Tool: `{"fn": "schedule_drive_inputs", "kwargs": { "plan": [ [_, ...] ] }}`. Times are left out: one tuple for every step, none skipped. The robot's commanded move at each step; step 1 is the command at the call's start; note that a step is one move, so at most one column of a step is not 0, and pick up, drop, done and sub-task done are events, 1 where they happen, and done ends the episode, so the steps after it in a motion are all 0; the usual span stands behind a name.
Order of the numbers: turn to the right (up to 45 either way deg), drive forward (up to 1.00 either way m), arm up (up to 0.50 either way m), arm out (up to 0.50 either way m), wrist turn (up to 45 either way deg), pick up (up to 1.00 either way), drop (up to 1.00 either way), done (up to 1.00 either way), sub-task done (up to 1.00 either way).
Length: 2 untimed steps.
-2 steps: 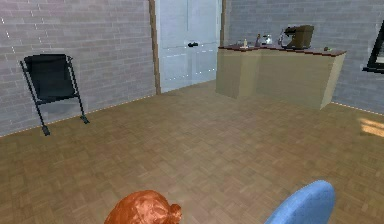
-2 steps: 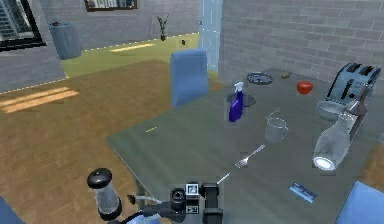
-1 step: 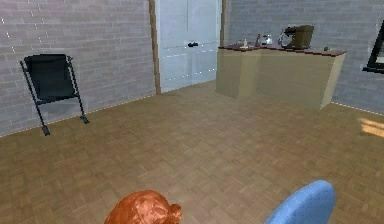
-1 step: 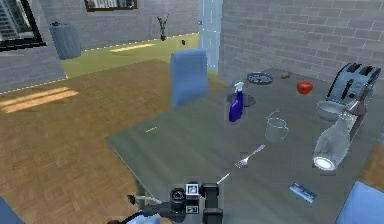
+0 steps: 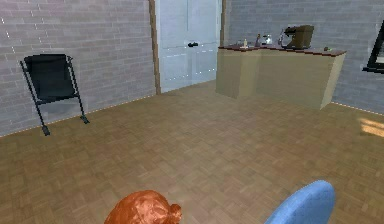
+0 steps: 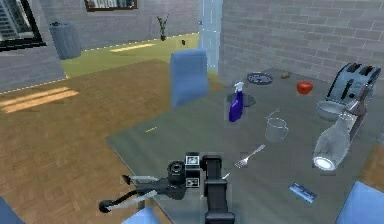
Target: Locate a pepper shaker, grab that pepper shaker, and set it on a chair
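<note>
Brick walls are ringing a wood-floored room, and a grey table (image 6: 190, 135) is spreading across the arm side view's right. Toward that table's right, near the toaster (image 6: 350, 85), a silvery tapered thing is sitting. It is a large glass bottle, too big for the pepper shaker (image 6: 335, 145), which I cannot make out for certain. A glass (image 6: 277, 127) and a fork (image 6: 248, 157) are lying between it and the arm, so a straight reach is looking crowded.

The gripper (image 6: 118, 196) is hanging at the table's near left edge, well apart from the bottle. Only bare floor and table edge are showing behind its far end, so it is carrying nothing, and I cannot tell how the fingers are set. I am reading the step in hand as looking for the shaker.

For the drop, a blue chair (image 6: 188, 77) is standing at the table's far side. A black folding chair (image 5: 50, 80) is waiting against the left wall in the forward view — open floor is stretching toward it, with the cream counter (image 5: 280, 72) well off to the right. The risk I am seeing is knocking the glass on the way in.
</note>
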Motion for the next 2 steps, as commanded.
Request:
{"fn": "schedule_drive_inputs", "kwargs": {
  "plan": [
    [0.0,0.00,0.00,-0.08,0.0,0.00,0.00,0.00,0.00],
    [0.0,0.00,0.00,0.00,0.0,0.00,0.00,1.00,0.00]
  ]
}}
